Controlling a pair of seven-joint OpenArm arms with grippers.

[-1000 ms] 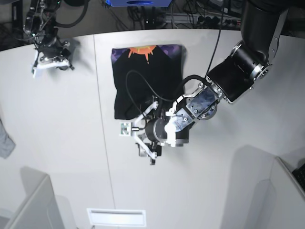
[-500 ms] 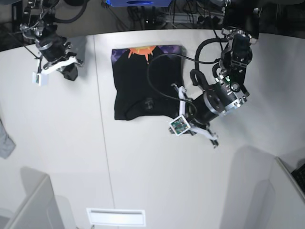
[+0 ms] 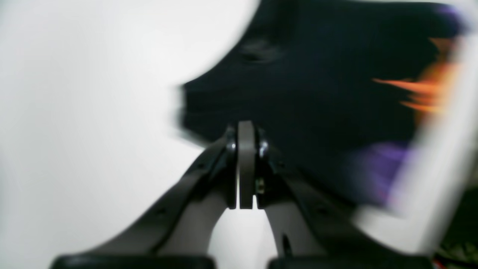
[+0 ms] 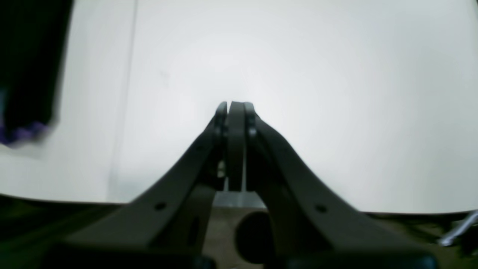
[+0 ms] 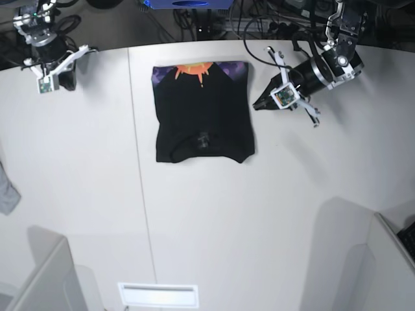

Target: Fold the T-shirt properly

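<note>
On the white table [image 5: 214, 220], toward its far side and a little left of centre in the base view, lies the T-shirt [image 5: 203, 113], folded into a compact black rectangle. Its far edge shows the orange sun-like print with purple at both corners, and a small label or mark sits near the middle of its near part. A faint seam in the table runs just beside the shirt's left edge.

Right of the shirt, near its far right corner but apart from it, hangs the left gripper [image 5: 260, 103], its tip pointing toward the fabric. From the left wrist camera, the left gripper's fingers [image 3: 246, 160] are pressed flat together with nothing between them; the view is blurred, with the black cloth and its orange and purple print spread beyond the fingertips.

At the far left corner of the table, well apart from the shirt, is the right gripper [image 5: 65, 79]. The right wrist camera shows its two jaws closed against each other, empty, over bare white table, with a strip of the dark shirt at the picture's left edge.

A small grey cloth [image 5: 8, 191] rests at the table's left edge.
</note>
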